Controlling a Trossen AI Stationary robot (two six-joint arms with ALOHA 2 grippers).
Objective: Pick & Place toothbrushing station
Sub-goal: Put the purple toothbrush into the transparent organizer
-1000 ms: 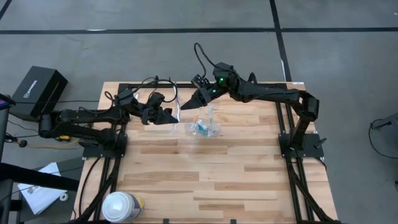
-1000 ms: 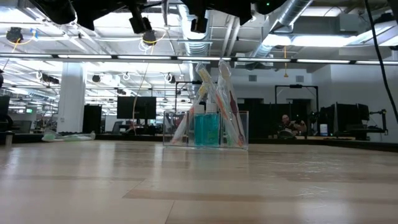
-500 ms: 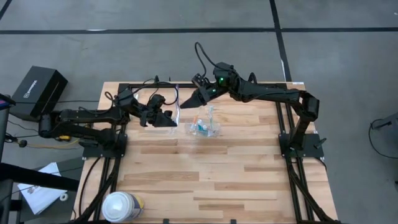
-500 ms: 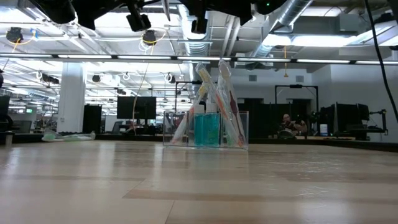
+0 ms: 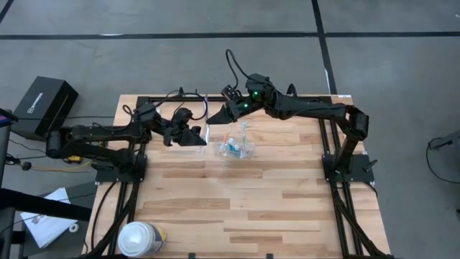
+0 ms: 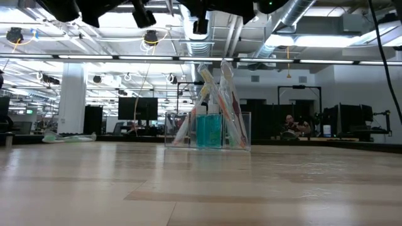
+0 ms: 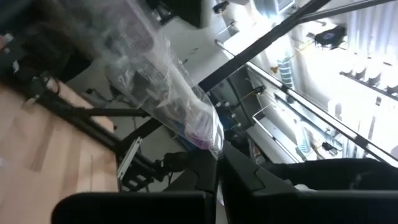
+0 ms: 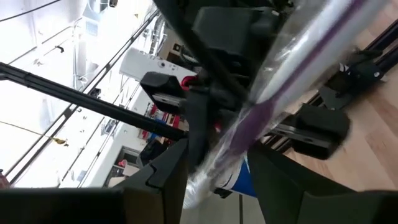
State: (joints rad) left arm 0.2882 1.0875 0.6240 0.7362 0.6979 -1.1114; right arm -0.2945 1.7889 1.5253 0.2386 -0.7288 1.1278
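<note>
A clear cup (image 5: 236, 148) stands upright on its base mid-table, holding several toothbrushes (image 6: 217, 94) that lean on its rim and a blue-filled tube (image 6: 209, 129). Above the table, to the cup's far left, a purple toothbrush in a crinkled clear wrapper (image 5: 205, 119) hangs between both grippers. My left gripper (image 5: 200, 137) is shut on one end of the wrapper. My right gripper (image 5: 215, 120) is part open around the wrapped brush farther along. My left gripper pinches the tip of the clear wrapper's end (image 7: 214, 149) between its two fingers, coming level from the table's left. The wrapper runs away from the fingers, clear of the table. My right gripper has the wrapped purple brush (image 8: 239, 140) between its two fingers (image 8: 168, 177), coming level from the table's right and lying across it. The brush is lifted clear of the table.
A white canister (image 5: 141, 239) stands at the table's near left corner. A black box (image 5: 44, 106) sits off the table's left side. Bare wood (image 5: 251, 201) lies between the cup and the near edge.
</note>
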